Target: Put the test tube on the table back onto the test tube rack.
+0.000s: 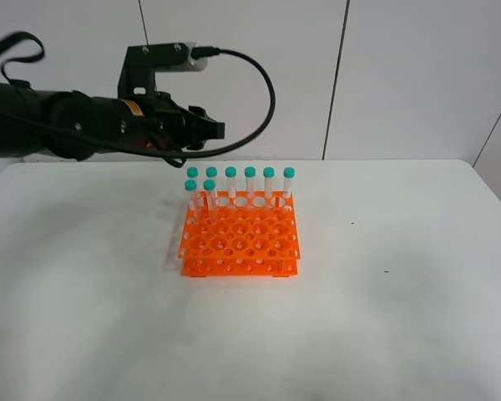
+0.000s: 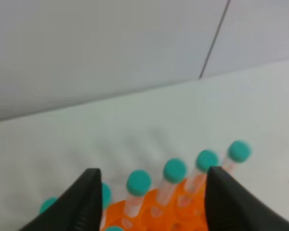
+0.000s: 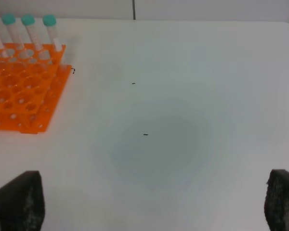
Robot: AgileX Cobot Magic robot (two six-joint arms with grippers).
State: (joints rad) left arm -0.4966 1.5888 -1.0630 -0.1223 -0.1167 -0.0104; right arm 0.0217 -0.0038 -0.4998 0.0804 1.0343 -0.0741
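Eight capped tubes are seen standing upright in the orange test tube rack (image 1: 240, 236): six along its far row and two more in the next row at its left end, so that caps stay up and pointed tips are held in the holes. No tube is seen lying on the table (image 1: 401, 317) anywhere around the rack, so the test tube (image 1: 210, 193) of the task is judged to be one of those already seated, most likely in the second row at the rack's left end; which one exactly cannot be told, since all look alike.

The left gripper (image 1: 210, 129) is held in the air above and just behind the rack's far left corner. Its jaws are parted with nothing between them, which fits a tube that has been let go. The right gripper (image 3: 149, 207) is kept well to the right of the rack, high over bare table, jaws spread wide and empty, clear of the work.
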